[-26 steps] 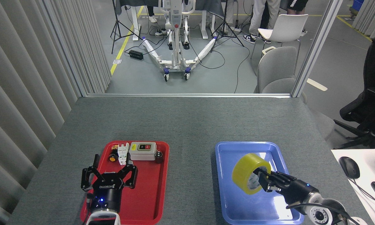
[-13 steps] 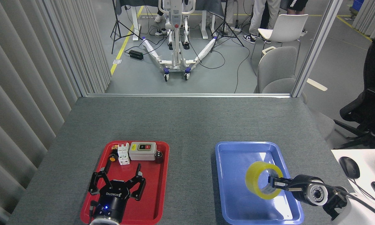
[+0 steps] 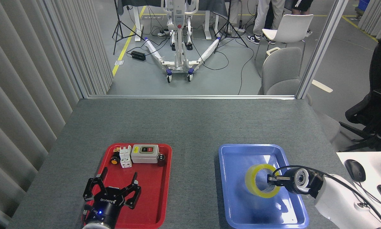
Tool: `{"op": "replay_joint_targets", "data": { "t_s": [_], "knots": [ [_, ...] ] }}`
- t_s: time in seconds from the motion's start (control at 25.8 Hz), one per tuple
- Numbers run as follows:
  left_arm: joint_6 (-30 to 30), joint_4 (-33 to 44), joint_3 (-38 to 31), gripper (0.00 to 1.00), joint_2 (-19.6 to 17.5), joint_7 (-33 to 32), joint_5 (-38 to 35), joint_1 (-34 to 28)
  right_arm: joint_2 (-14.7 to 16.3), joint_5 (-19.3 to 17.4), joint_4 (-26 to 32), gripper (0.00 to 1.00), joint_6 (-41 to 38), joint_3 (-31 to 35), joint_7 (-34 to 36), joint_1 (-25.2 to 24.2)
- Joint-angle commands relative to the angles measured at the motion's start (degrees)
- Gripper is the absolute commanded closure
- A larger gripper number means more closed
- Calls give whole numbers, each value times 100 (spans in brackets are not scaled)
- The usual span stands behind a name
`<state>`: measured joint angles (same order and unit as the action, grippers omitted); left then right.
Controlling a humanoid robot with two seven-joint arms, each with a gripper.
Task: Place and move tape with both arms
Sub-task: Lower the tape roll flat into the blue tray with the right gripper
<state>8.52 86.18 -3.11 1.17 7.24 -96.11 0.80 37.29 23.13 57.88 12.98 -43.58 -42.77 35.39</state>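
Jaws of the right gripper [image 3: 270, 180] were seen nearly end-on and small, reaching into the hollow of the tape [image 3: 261, 181]; dark fingers appeared to pinch the roll's near wall, one inside the core and the rest hidden behind it, though how firmly they met could not be made out. That yellow translucent roll was tilted, its open core facing roughly toward the camera, over the middle of the blue tray [image 3: 234, 159]; whether it touched the tray floor or hung just above it could not be told. Behind the gripper the right arm's round black wrist and white link ran off toward the lower right corner. On the other side, the left gripper [image 3: 112, 190] had its black fingers spread wide apart and held nothing, a small blue light glowing on its body, and it hovered over the near part of the red tray [image 3: 165, 190]. At the far end of that tray sat a grey switch box [image 3: 145, 154] with a red and a dark button, a white terminal block [image 3: 125, 156], a small part with an orange cap [image 3: 114, 160] and a dark cylinder [image 3: 161, 160]. Both trays lay well apart on the grey felt-like surface [image 3: 190, 124].
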Motion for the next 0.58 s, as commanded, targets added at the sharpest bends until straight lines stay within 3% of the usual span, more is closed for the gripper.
{"op": "replay_joint_targets", "data": {
  "t_s": [0.0,0.15,0.39,0.54],
  "knots": [
    [0,4,-6,0,-3,-12,14,17,-187,-1,-453,73,-129,-151,31,241],
    [36,-5,-6,0,-3,-39,14,52,-380,7,-655,70,-225,-151,58,258],
    [36,-13,12,0,6,-39,14,105,-407,34,-752,58,-243,-151,111,276],
    [-8,-137,21,0,76,-21,22,131,-398,60,-752,57,-304,-134,128,293]
  ]
}}
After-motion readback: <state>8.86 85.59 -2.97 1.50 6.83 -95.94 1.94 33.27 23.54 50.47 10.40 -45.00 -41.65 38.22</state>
